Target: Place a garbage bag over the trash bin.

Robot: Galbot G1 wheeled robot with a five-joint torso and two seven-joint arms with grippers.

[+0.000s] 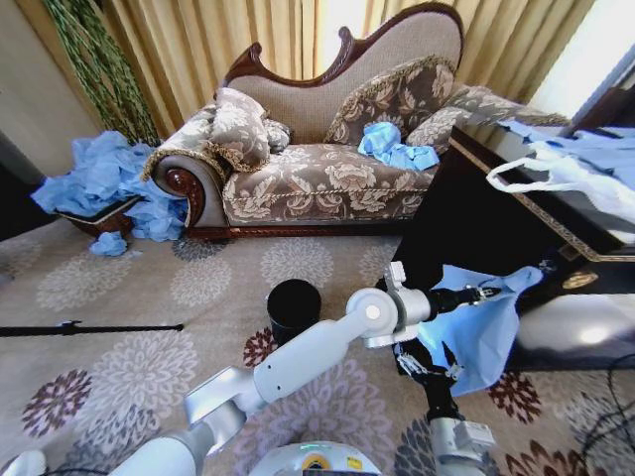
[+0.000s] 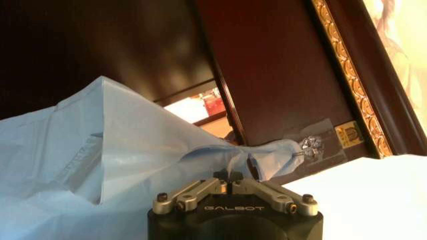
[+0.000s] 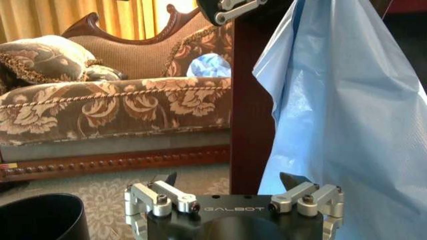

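Jaws of the left gripper (image 2: 230,176) are pinched together on a gathered fold of the thin, crinkly light-blue plastic garbage bag (image 1: 476,332), which hangs in creased, semi-translucent folds in front of the dark polished wooden desk (image 1: 466,213) with its gilded carved edging. Below the left gripper, the right gripper (image 3: 230,181) has its jaws spread apart, holding nothing, close beside the hanging plastic. Both metal gripper bodies carry the word "GALBOT" in pale letters. On the floral carpet (image 1: 129,367), well apart from the bag, stands the small smooth black cylindrical trash bin (image 1: 294,309), upright and unlined, between the desk's near corner and the brocade sofa (image 1: 327,149) with its carved wooden frame.
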